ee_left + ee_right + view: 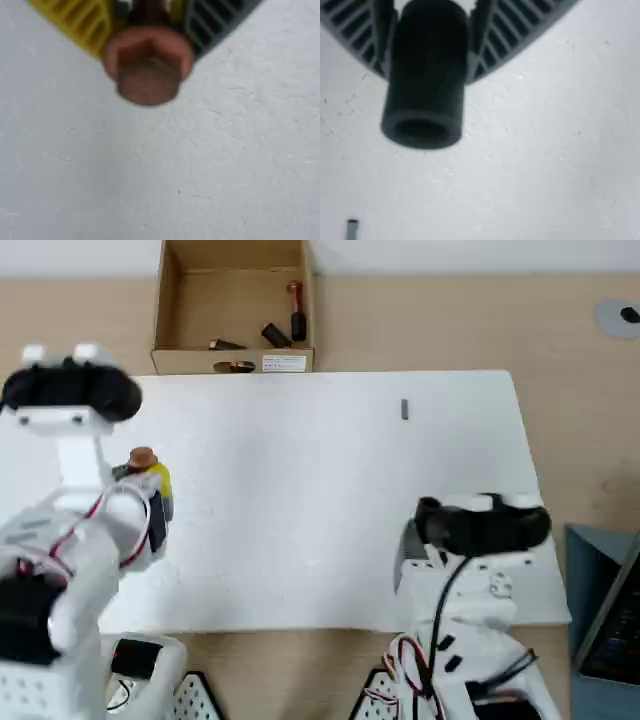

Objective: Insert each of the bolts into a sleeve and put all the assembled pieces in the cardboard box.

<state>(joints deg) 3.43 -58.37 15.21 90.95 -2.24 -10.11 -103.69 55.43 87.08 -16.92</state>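
My left gripper (pixel 147 17), with one yellow and one black finger, is shut on a copper bolt (pixel 148 67) whose hexagonal head points out past the fingertips. In the high view this gripper (pixel 150 480) hangs over the left part of the white board (pixel 300 510), with the bolt (pixel 142 457) head on its far side. My right gripper (pixel 432 27) is shut on a black sleeve (pixel 425 85) whose open end faces the wrist camera. The right arm (pixel 480 525) stands near the board's front right. The cardboard box (pixel 160 310) at the back holds several dark and copper pieces (pixel 296 310).
A small grey piece (pixel 404 409) lies on the board toward the back right and also appears as a grey piece (pixel 352 226) in the right wrist view. A laptop edge (pixel 605 610) sits at the far right. The wooden table (pixel 580 410) surrounds the board.
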